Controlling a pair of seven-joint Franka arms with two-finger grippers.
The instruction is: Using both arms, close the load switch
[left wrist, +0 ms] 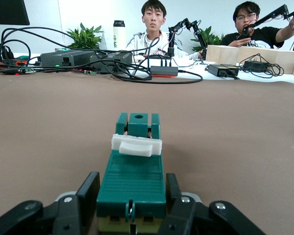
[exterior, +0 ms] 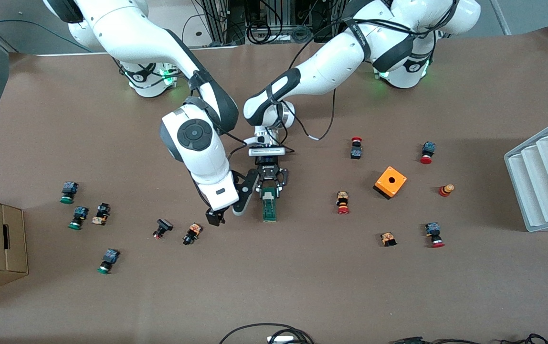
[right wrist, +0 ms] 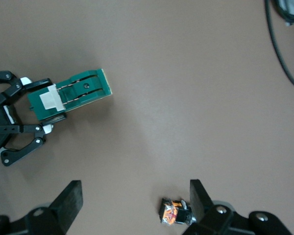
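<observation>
Load switch point(exterior: 269, 209) mid-tabletop, looks light, rigid plastic | left claw point(exterior: 268, 187) clamps its base end, steadying it | right claw point(exterior: 224, 215) spread wide, empty, just beside it | white lever point(left wrist: 136, 145) is the likely push point.

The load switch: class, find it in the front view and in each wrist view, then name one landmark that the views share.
Front view: the load switch lies at mid-table, its end in the left hand.
Left wrist view: load switch low in the middle, clamped between the hand's fingers.
Right wrist view: load switch at the upper left.
Shared landmark: its white lever.
</observation>
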